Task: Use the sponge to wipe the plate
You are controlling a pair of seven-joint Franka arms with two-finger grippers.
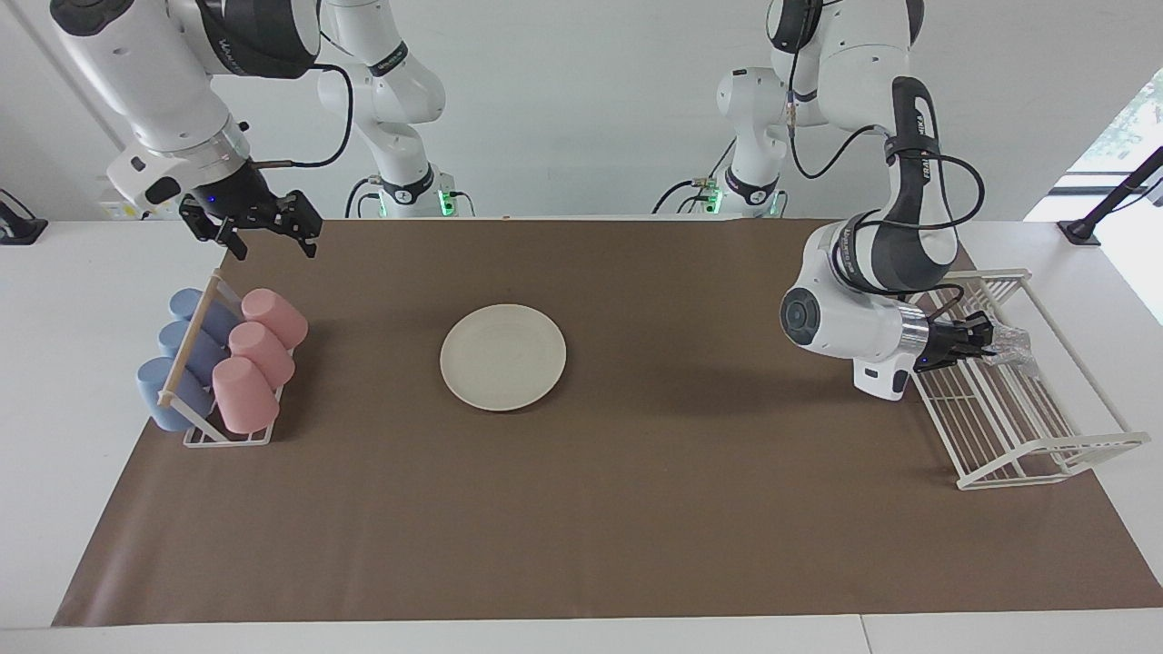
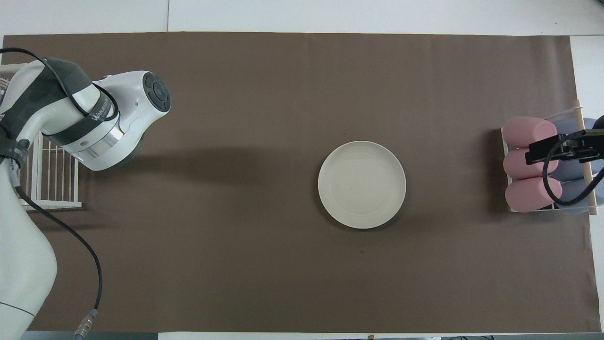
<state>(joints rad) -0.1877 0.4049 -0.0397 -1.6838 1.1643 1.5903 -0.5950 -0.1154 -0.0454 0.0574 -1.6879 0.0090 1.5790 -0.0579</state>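
The cream-white plate (image 1: 502,356) lies flat on the brown mat near the table's middle; it also shows in the overhead view (image 2: 362,184). The silvery sponge (image 1: 1016,349) is in the white wire rack (image 1: 1036,427) at the left arm's end of the table. My left gripper (image 1: 983,341) reaches sideways into that rack, its tips at the sponge. In the overhead view the left arm hides both the gripper and the sponge. My right gripper (image 1: 266,234) is open and empty, up in the air over the cup rack; it also shows in the overhead view (image 2: 557,148).
A small rack (image 1: 186,363) holds pink cups (image 1: 259,350) and blue cups (image 1: 204,355) lying on their sides at the right arm's end of the table. The brown mat (image 1: 581,527) covers most of the table. The wire rack shows partly in the overhead view (image 2: 52,179).
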